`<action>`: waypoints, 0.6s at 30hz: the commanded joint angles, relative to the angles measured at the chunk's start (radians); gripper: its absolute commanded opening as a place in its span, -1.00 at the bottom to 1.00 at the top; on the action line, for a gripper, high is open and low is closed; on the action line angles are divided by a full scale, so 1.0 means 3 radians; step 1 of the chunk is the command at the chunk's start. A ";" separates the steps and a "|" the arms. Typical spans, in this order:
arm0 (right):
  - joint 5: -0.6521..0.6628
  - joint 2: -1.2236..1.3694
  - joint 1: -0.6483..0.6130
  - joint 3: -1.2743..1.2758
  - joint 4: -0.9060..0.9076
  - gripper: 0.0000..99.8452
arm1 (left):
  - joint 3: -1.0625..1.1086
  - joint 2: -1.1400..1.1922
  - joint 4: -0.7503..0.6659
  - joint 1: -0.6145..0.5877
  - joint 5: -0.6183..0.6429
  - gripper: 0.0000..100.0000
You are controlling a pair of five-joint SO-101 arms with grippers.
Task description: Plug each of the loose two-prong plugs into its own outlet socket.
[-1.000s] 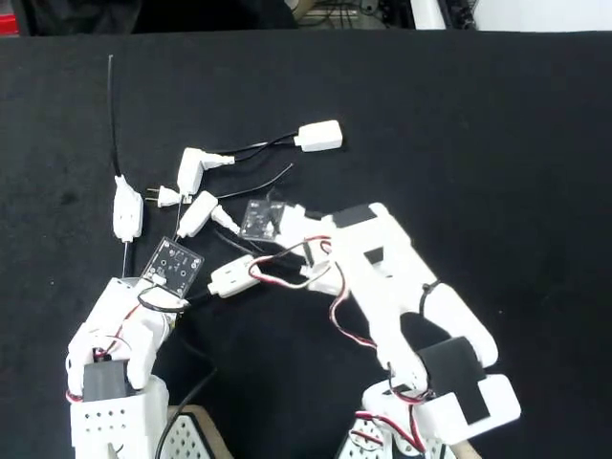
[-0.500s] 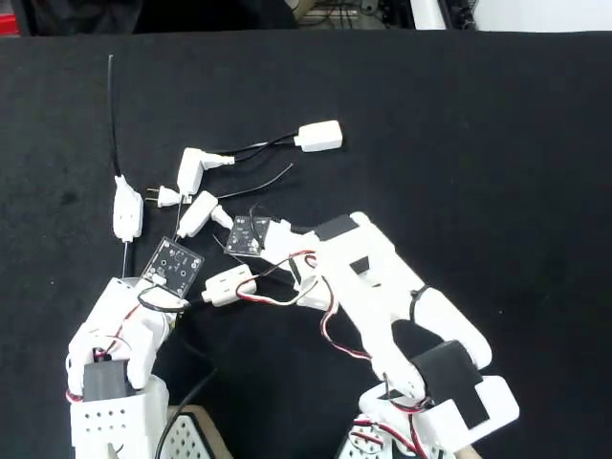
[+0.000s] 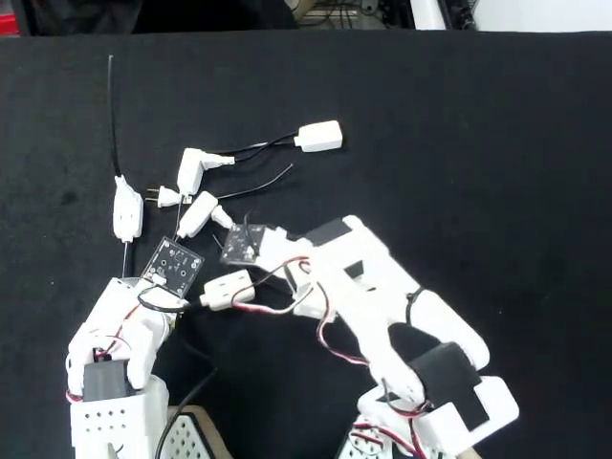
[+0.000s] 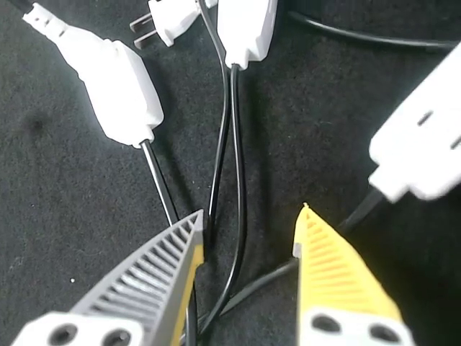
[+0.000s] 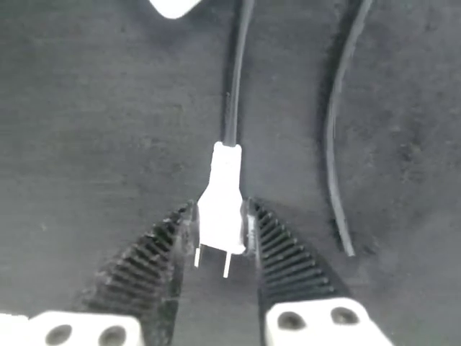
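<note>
My right gripper [image 5: 220,209] is shut on a small white two-prong plug [image 5: 222,216], prongs toward the camera, its black cord running away over the mat. From above, that gripper [image 3: 244,244] sits mid-table, just right of a white outlet socket [image 3: 228,287]. My left gripper [image 4: 250,215] is open, low over the mat, with two black cords between its fingers and the socket [image 4: 425,144] to one side. Beyond the left gripper [image 3: 175,256] in the high view lie a loose plug [image 3: 199,212], an angled plug [image 3: 194,168] and a white inline block [image 3: 125,207].
Another white socket end [image 3: 320,136] lies farther back on a black cord. Black cords cross the black mat around the plugs. The mat's right half and far side are bare. The right arm's body [image 3: 382,296] spans the front centre.
The right arm has swung left and slightly nearer with its gripper shut. The white socket beside it has slid a little left. The left arm has stayed still.
</note>
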 commanded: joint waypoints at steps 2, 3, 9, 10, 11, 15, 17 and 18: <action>-0.0256 0.0059 -0.0445 0.0299 0.0169 -0.84 | 0.0043 -0.0026 0.0015 0.0023 -0.0015 -0.60; -0.0312 0.0059 -0.0506 0.0304 0.0169 -0.84 | 0.0043 -0.0026 0.0015 0.0023 -0.0015 -0.60; -0.0486 0.0059 -0.0660 0.0325 0.0169 -0.85 | 0.0043 -0.0026 0.0020 0.0023 -0.0015 -0.60; -0.0486 0.0059 -0.0660 0.0325 0.0169 -0.85 | 0.0043 -0.0026 0.0020 0.0023 -0.0015 -0.60; -0.0486 0.0059 -0.0660 0.0325 0.0169 -0.85 | 0.0043 -0.0026 0.0020 0.0018 -0.0015 -0.60; -0.0486 0.0059 -0.0655 0.0315 0.0169 -0.96 | 0.0043 -0.0026 0.0020 0.0018 -0.0015 -0.60; -0.0486 0.0054 -0.0650 0.0304 0.0169 -0.96 | 0.0043 -0.0026 0.0020 0.0018 -0.0015 -0.60; -0.0486 0.0043 -0.0650 0.0304 0.0169 -0.98 | 0.0043 -0.0026 0.0020 0.0018 -0.0015 -0.60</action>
